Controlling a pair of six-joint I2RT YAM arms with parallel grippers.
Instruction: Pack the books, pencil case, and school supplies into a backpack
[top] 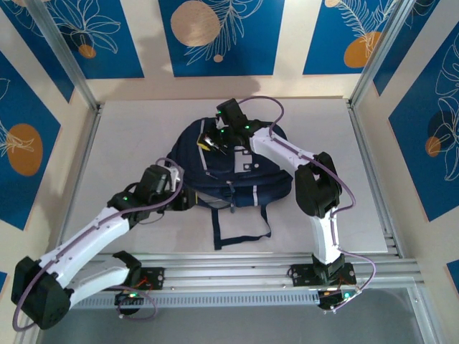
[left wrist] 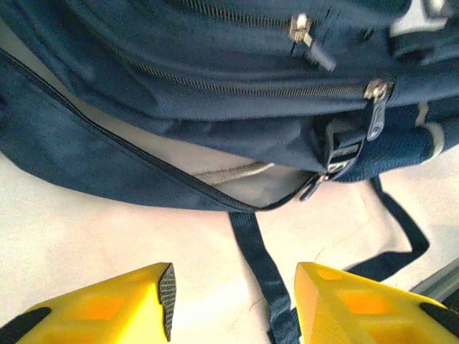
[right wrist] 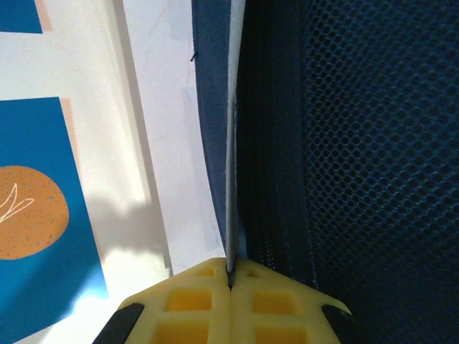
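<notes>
The right jaws clench the far rim of the backpack [top: 222, 175], while the released left jaws, nearer, face its zipper opening [left wrist: 244, 188] straight ahead, lying crosswise.

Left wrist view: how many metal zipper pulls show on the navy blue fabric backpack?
3 zipper pulls on the navy blue fabric backpack: one on the top zipper, one at the middle zipper's right end, one at the open lower compartment's corner. More may be hidden.
</notes>
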